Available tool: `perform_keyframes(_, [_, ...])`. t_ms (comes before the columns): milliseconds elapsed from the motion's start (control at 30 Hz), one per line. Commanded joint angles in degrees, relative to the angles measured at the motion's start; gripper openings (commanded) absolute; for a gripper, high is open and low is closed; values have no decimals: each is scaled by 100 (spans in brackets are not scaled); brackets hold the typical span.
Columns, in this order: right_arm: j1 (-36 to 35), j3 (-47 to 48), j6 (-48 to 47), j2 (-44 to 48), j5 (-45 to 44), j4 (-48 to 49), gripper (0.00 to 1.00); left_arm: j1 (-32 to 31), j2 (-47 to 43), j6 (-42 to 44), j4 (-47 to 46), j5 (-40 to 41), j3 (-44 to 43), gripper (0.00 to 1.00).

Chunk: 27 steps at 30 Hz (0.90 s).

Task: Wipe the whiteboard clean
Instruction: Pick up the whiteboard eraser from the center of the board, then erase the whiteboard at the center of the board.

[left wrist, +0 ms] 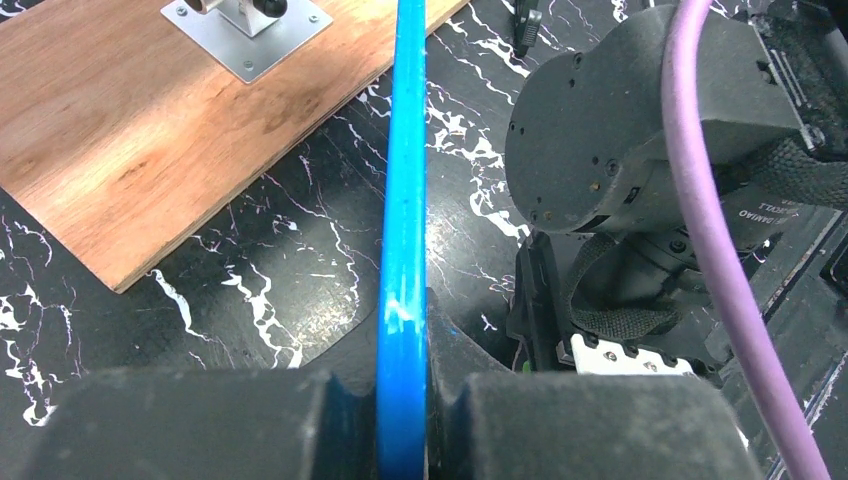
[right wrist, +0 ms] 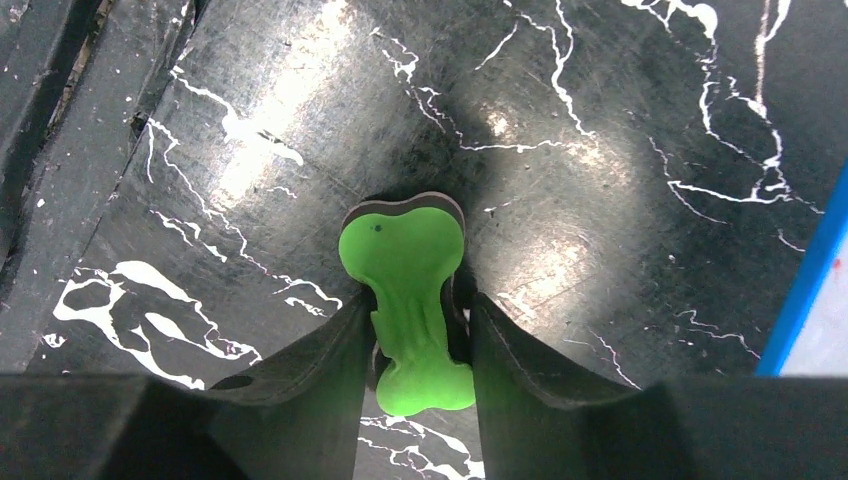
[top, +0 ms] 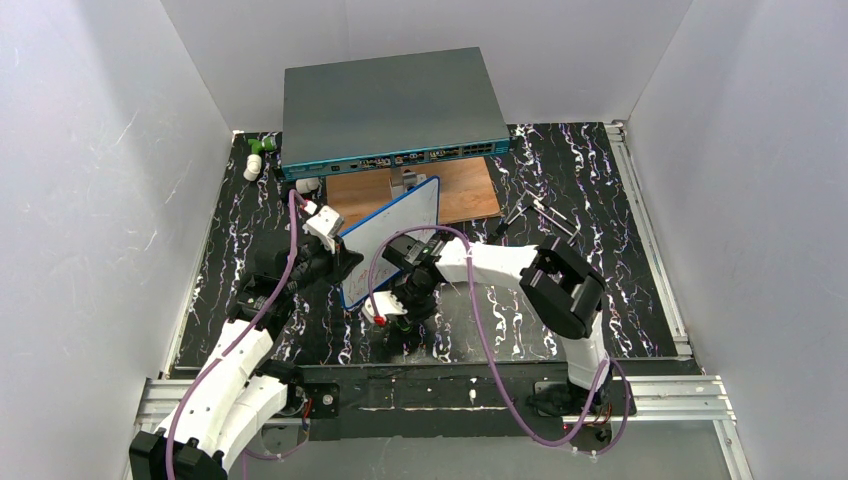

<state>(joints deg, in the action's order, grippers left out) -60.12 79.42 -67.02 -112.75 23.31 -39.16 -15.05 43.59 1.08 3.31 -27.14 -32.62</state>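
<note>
Blue frame [left wrist: 405, 200]: whiteboard [top: 395, 235] edge clamped between left gripper [left wrist: 403, 390] jaws; may pivot when wiped.
Green eraser [right wrist: 405, 270]: waist between closing right gripper [right wrist: 415, 325] jaws; could twist loose.

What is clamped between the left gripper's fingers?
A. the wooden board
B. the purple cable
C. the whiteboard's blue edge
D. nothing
C: in the left wrist view the whiteboard, seen edge-on as a blue strip, passes straight between the fingers of the left gripper, which are shut against it.
</note>
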Motion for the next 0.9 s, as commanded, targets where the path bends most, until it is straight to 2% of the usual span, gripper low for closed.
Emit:
perform_keyframes(0, [-26,155,-135,-44,129,-213,45,55,8,122,97,147,10,0])
perform_keyframes(167, [-26,119,-80,-63,104,-247,32,57,-4,102,99,125,17,0])
perform_keyframes(333, [25,-84,302,296,291,-367,1,57,-90,-43,29,-74,74,0])
perform_keyframes(600, [491,-1549,1148,2500,1129,-553,1,55,-265,-1263,-165,-786,206,0])
perform_keyframes(733, [1116,-1939,1318,3567,1547,-982,1,56,-399,-2099,-294,-946,355,0])
perform_keyframes(867, [2002,-2302,1530,4350,1892,-773,1,27,-433,-2782,-506,-1096,517,0])
